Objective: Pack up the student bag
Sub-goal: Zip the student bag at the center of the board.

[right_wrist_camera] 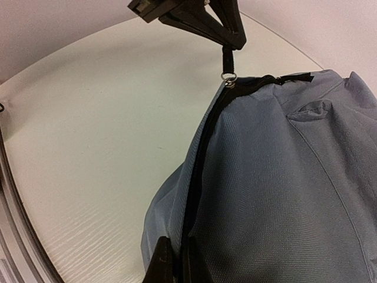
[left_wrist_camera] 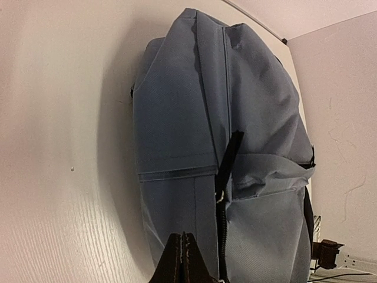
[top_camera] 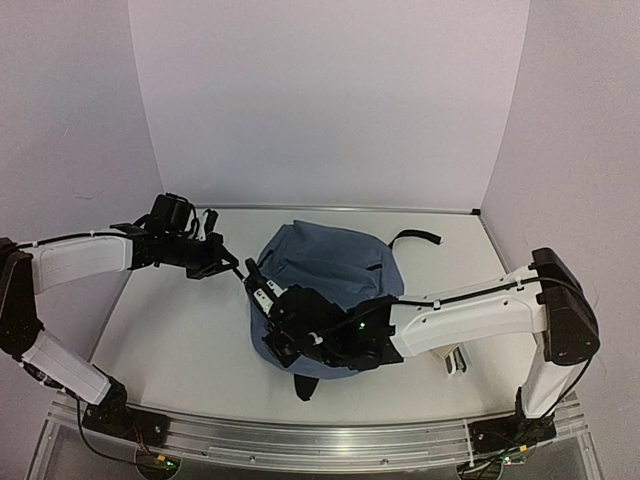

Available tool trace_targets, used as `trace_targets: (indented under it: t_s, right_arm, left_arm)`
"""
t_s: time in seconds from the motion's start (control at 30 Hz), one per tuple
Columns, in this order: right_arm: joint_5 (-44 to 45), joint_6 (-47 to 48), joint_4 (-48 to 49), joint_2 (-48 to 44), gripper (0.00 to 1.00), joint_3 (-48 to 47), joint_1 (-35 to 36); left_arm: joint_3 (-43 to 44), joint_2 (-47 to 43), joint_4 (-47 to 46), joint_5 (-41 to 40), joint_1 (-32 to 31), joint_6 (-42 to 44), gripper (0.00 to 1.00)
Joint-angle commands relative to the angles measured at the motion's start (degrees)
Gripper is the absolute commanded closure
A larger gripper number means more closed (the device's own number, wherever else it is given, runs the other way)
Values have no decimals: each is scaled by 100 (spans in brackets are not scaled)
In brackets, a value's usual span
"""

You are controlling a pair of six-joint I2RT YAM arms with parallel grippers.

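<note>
Two grippers hold the soft slate-blue fabric backpack point(top_camera: 335, 262) lying in the middle of the white table point(top_camera: 180, 330): the left gripper point(right_wrist_camera: 231, 42) is pressed together on its small black zipper pull point(right_wrist_camera: 226, 59), and the right gripper point(right_wrist_camera: 175, 262) pinches the dark zipper seam point(right_wrist_camera: 197, 177) lower down.

The soft slate-blue fabric backpack point(top_camera: 330, 270) lies mid-tabletop point(top_camera: 170, 340); the left gripper point(top_camera: 232, 268) meets its left edge, the right gripper point(top_camera: 258, 282) just before that, the long black strap point(top_camera: 415, 237) trailing behind, rightward
</note>
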State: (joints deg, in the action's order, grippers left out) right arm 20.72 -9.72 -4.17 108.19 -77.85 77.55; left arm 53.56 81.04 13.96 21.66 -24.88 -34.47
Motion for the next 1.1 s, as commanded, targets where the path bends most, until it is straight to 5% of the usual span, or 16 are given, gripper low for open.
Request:
trace_targets:
  t_s: [0.0,0.7,0.83,0.9,0.97,1.07]
  right_arm:
    - [-372,-331,-216,-395,100,-1,461]
    - [-793,-719,167,-299,100,-132,899]
    - [-323,-869,166,-360,100,-160,902]
    - [311,-1029,102,-461,90,-149,902]
    - [943,-1174,-64,-610,67,-130,895]
    - [1545,-1309,-326,-820,32,-96,814]
  left_arm:
    - [467,356,-837,-540,441,257,100]
    - [1426,1650,-1682,-116,817,384,100]
    - [1545,1824,-1726,393,818,421,100]
    - [1505,1830,-1694,778,818,472,100]
    - [1371,1757,-1633,1073,818,510,99]
    - [1097,1442,-1400,1158,817,537,82]
